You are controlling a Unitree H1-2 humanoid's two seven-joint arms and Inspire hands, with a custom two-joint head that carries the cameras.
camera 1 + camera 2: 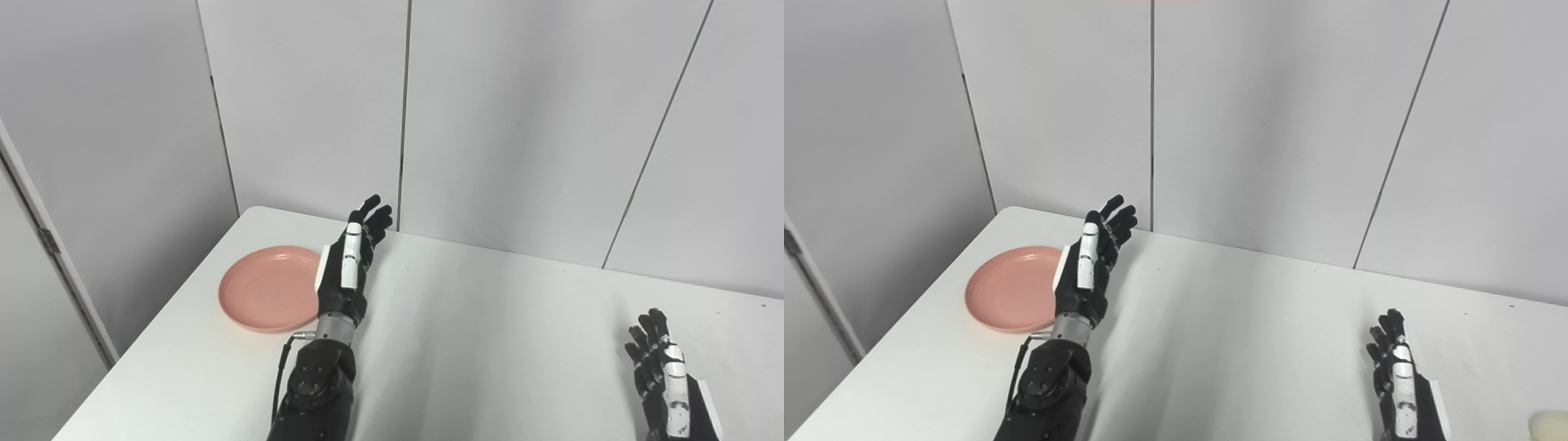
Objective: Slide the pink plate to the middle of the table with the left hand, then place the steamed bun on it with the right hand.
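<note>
The pink plate point(269, 286) lies flat near the table's left edge, empty. My left hand point(352, 260) is raised just right of the plate, overlapping its right rim in view; its fingers are straight and apart and hold nothing. My right hand point(1396, 373) rests low at the front right, fingers extended, also empty. A pale steamed bun point(1549, 424) shows only in the right eye view, at the bottom right corner, right of the right hand and cut off by the frame.
The white table point(490, 343) has a rounded far-left corner and meets grey wall panels point(520, 122) at the back. Its left edge drops off beside a door frame point(43, 245).
</note>
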